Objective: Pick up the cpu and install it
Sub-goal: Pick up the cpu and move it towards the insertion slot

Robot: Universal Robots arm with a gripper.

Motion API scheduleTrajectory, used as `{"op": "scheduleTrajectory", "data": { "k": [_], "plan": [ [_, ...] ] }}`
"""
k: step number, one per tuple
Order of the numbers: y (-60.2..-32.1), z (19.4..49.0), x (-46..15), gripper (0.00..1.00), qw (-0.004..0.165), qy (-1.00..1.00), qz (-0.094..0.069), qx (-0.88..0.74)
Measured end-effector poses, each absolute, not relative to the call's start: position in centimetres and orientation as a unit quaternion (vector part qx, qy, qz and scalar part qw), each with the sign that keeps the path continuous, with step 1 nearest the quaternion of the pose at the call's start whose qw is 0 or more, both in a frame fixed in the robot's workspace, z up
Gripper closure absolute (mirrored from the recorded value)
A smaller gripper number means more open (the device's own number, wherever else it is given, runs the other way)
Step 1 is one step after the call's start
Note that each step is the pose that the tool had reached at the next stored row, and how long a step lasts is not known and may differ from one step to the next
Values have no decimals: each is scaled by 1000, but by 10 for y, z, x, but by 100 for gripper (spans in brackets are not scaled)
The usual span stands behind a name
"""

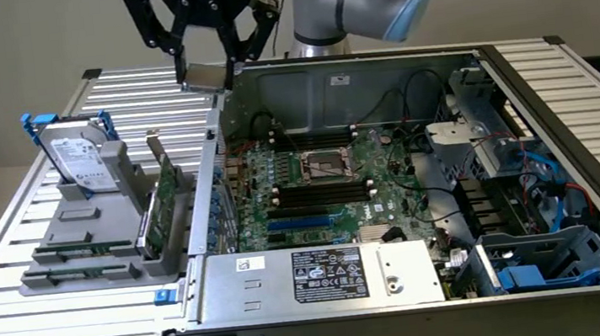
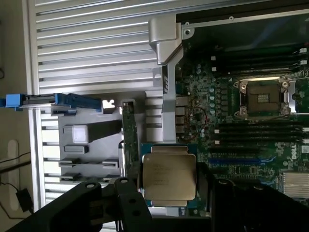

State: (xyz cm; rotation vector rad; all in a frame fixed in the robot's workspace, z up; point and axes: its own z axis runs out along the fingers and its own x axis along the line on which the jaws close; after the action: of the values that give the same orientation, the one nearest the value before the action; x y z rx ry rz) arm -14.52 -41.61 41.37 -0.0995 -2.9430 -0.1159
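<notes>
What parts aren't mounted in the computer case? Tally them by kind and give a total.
cpu, gripped by the end effector: 1
hard drive: 1
tall green card: 1
low green memory sticks: 2
Total: 5

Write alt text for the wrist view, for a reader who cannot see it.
The hand grips the cpu, silvery top toward the camera, near the wall of an open computer case. Inside the case lies the green motherboard with its socket; outside stands a grey rack on a slatted table.
</notes>
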Motion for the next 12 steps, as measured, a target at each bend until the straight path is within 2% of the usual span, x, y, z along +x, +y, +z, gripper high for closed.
{"op": "scheduleTrajectory", "data": {
  "k": [12],
  "plan": [
    [-416,414,-91,45,101,-994,-39,-34]
  ]
}}
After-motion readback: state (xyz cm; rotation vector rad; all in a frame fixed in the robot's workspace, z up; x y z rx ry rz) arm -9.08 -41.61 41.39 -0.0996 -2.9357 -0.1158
